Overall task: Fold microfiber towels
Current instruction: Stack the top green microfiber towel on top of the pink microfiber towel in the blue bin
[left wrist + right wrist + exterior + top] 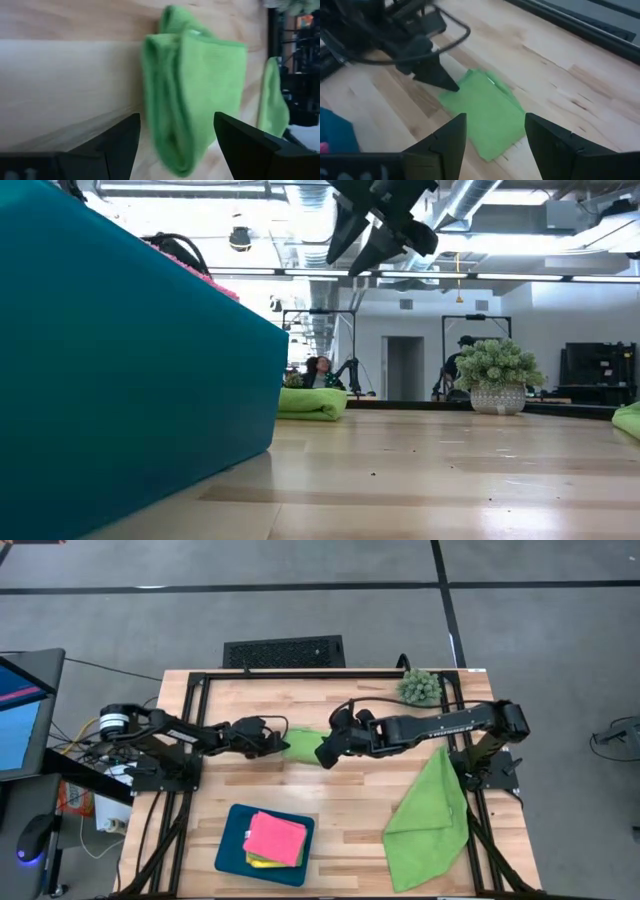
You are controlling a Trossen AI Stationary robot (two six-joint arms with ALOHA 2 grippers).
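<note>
A lime green towel [303, 745], folded into a small thick square, lies flat on the table's middle; it also shows in the low view [312, 402]. My left gripper [278, 740] is open, low at the towel's left edge, with the towel [195, 95] just ahead of its fingers. My right gripper [325, 752] is open and hangs above the towel's right side [485, 112], well clear of the table in the low view [365, 245]. A second lime green towel [430, 815] lies limp and spread at the right. A pink towel [277, 836] lies folded on a yellow one [258, 861] in the teal tray.
The dark teal tray [232, 840] stands at the near left and fills the low view's left side [120, 380]. A small spiky green plant [418, 688] stands at the far right. The black frame rails [300, 673] run along the table's edges. Bare wood lies between the tray and the spread towel.
</note>
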